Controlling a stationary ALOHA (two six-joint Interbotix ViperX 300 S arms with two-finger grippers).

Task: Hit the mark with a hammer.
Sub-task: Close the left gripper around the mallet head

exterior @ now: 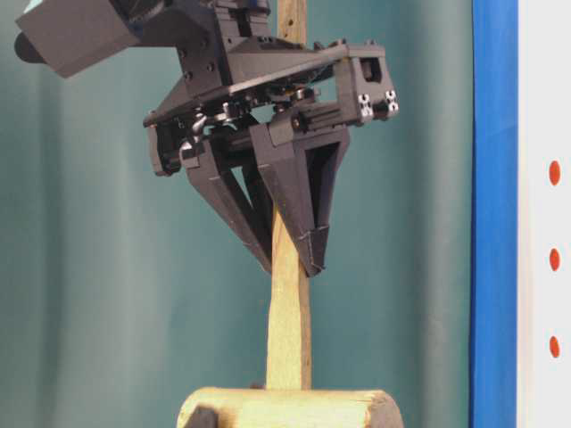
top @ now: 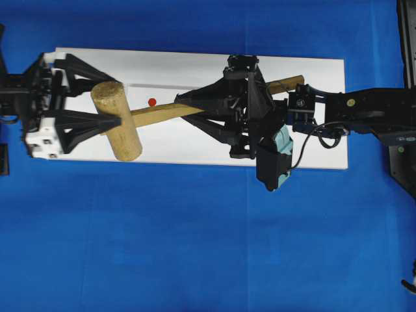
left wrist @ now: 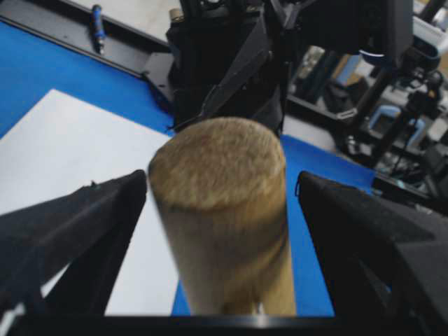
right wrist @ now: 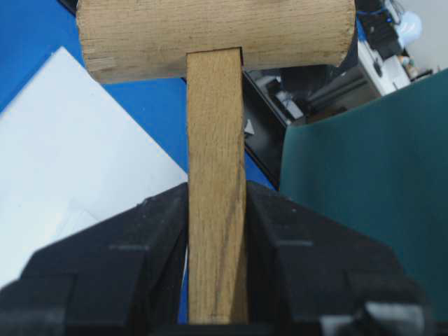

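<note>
The hammer (top: 117, 121) hangs over the white board (top: 195, 146), its thick head at nine o'clock of the red mark (top: 152, 102) in the overhead view, its handle running out toward three o'clock. The right gripper (right wrist: 217, 266) is clamped on the slim squared handle, a sensible hold; the head-heavy, stiff, rather smooth wood could pivot in a loose pinch. The left gripper (left wrist: 220, 231) stands wide apart around the head, seemingly without touching it. No brand, label or writing can be read.
</note>
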